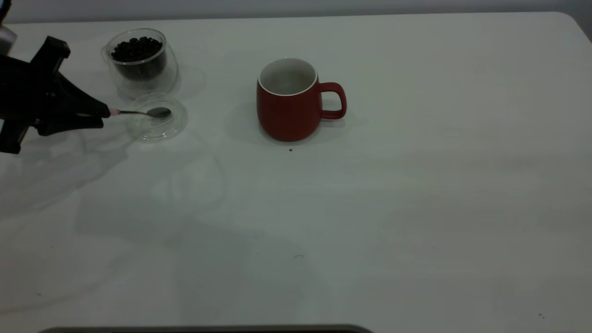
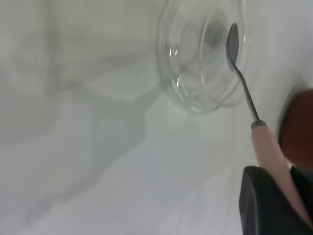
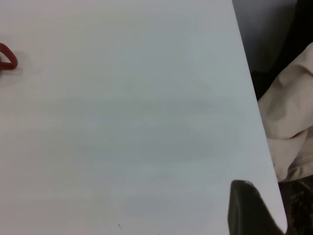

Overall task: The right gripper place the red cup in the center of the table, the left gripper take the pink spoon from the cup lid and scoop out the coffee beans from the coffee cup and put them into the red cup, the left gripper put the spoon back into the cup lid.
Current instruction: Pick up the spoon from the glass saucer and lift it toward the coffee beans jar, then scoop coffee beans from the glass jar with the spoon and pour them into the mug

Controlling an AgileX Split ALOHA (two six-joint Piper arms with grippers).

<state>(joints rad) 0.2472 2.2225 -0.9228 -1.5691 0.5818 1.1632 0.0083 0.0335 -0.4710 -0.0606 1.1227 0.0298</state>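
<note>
The red cup [image 1: 289, 113] stands upright in the middle of the table [image 1: 393, 208], handle to the right; its white inside shows no beans. My left gripper [image 1: 104, 113] is at the left edge, shut on the pink spoon [image 1: 148, 112] by its handle. The spoon's silver bowl lies over the cup lid [image 1: 178, 125]; I cannot tell whether it touches. The coffee cup [image 1: 141, 62], filled with coffee beans [image 1: 136, 48], stands just behind the lid. In the left wrist view the gripper [image 2: 277, 172] pinches the spoon's pink handle [image 2: 266, 147] over the lid [image 2: 195, 93]. My right gripper [image 3: 249, 210] is parked near the table's right edge.
A small dark speck [image 1: 290, 149] lies just in front of the red cup. The cup's handle [image 3: 7, 58] shows far off in the right wrist view. A beige cloth [image 3: 291, 122] hangs beyond the table's right edge. A dark strip [image 1: 208, 329] runs along the front edge.
</note>
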